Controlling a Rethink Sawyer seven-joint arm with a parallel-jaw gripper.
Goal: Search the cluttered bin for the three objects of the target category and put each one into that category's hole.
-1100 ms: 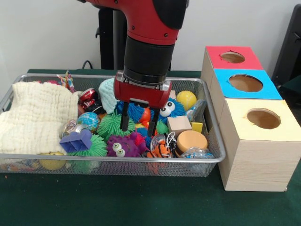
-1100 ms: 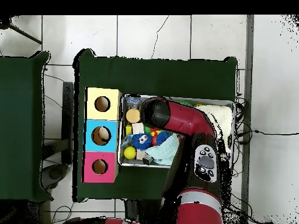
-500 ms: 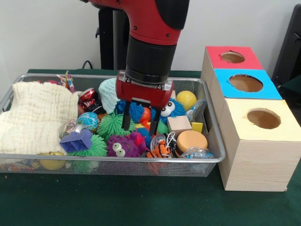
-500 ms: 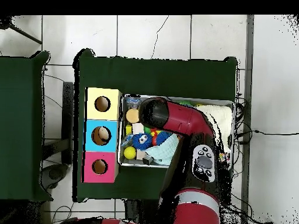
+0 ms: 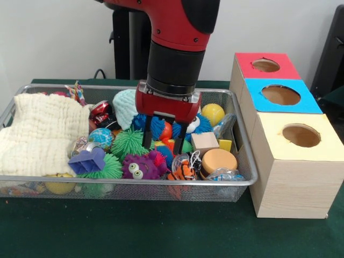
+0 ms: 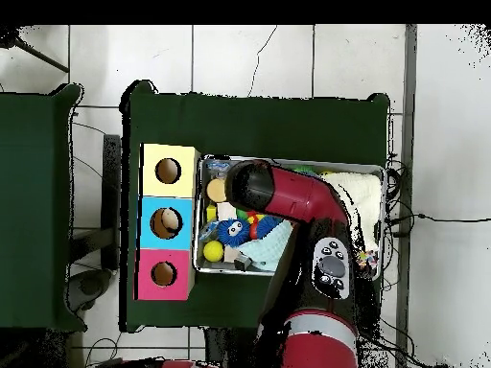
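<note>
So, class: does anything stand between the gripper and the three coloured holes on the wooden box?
Yes. The gripper hangs open above the toys inside the wire bin, whose right wall stands between it and the wooden box. The holes face upward, so anything carried must go over that wall.

The hand [image 5: 163,138] has shifted slightly toward the boxes [image 5: 285,129], fingers spread.

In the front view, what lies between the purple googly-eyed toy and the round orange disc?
The front view shows an orange-and-black striped toy between the purple googly-eyed toy and the round orange disc, by the wire bin's front rim.
</note>
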